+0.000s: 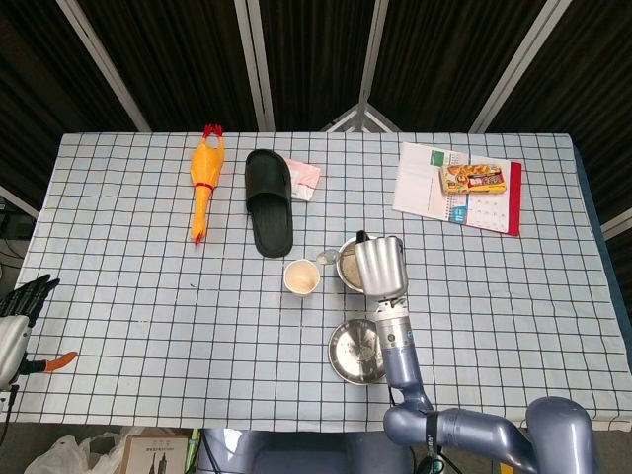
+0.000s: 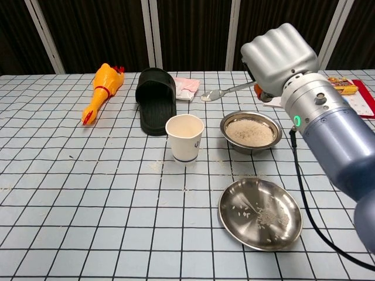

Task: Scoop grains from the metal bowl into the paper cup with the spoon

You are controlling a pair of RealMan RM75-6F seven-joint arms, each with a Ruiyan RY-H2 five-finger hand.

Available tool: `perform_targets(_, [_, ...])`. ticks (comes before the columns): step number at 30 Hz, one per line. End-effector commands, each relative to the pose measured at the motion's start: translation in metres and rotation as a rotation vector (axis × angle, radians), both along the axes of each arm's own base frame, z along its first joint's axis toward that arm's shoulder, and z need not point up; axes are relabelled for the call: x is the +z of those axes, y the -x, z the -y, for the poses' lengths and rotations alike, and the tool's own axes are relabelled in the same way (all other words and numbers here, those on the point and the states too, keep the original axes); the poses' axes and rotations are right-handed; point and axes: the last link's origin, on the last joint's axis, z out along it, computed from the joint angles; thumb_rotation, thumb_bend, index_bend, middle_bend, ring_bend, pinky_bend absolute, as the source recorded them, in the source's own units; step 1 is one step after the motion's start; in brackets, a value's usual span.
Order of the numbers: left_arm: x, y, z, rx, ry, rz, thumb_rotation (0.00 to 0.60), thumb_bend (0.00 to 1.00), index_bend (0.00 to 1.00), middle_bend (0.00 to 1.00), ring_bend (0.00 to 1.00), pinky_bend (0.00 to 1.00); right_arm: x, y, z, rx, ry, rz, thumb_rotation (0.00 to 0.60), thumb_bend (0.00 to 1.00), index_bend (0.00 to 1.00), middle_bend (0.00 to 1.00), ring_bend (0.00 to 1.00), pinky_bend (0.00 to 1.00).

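Right hand (image 2: pixel 280 57) is gripping the spoon (image 2: pixel 225 91) level, keeping grains aboard while carrying toward the paper cup (image 2: pixel 184 137); left hand (image 1: pixel 20 301) idling, fingers unclear.

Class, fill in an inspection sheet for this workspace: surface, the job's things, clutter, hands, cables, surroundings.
Surface: checked tablecloth, stray grains.
Job's things: metal bowl holds grains; paper cup upright; spoon raised, between bowl and cup.
Clutter: rubber chicken, black slipper, steel plate, calendar, pink packet.
Hands: right hand holds spoon; left hand at table's left edge, empty.
Cables: black cable along right arm.
Surroundings: dark panels behind.
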Motion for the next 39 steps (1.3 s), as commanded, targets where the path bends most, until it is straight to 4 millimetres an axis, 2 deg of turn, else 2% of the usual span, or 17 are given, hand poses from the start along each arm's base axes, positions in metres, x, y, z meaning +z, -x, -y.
perform_targets(1, [0.000, 0.000, 0.000, 0.001, 0.000, 0.003, 0.600, 0.00, 0.00, 0.00, 0.00, 0.00, -0.009, -0.009, -0.003, 0.063, 0.004, -0.064, 0.600, 0.59, 0.64, 0.86, 1.00, 1.00])
perform_targets(12, [0.001, 0.000, 0.000, 0.005, 0.000, 0.004, 0.600, 0.00, 0.00, 0.00, 0.00, 0.00, -0.030, 0.004, -0.004, 0.137, 0.009, -0.195, 0.600, 0.59, 0.64, 0.86, 1.00, 1.00])
perform_targets(21, [0.000, 0.000, 0.000, 0.008, 0.000, 0.003, 0.600, 0.00, 0.00, 0.00, 0.00, 0.00, -0.039, -0.005, -0.006, 0.254, 0.035, -0.286, 0.600, 0.60, 0.64, 0.86, 1.00, 1.00])
perform_targets(26, [0.000, 0.000, 0.000, 0.008, 0.001, 0.000, 0.600, 0.00, 0.00, 0.00, 0.00, 0.00, -0.042, -0.008, -0.005, 0.369, 0.060, -0.387, 0.600, 0.60, 0.64, 0.86, 1.00, 1.00])
perform_targets(35, [0.001, 0.000, 0.000, 0.012, -0.001, 0.001, 0.600, 0.00, 0.00, 0.00, 0.00, 0.00, -0.045, 0.007, 0.002, 0.388, 0.063, -0.474, 0.600, 0.60, 0.64, 0.86, 1.00, 1.00])
perform_targets(39, [0.000, 0.001, 0.000, 0.014, 0.001, -0.001, 0.600, 0.00, 0.00, 0.00, 0.00, 0.00, -0.041, 0.007, 0.006, 0.404, 0.081, -0.492, 0.600, 0.60, 0.64, 0.86, 1.00, 1.00])
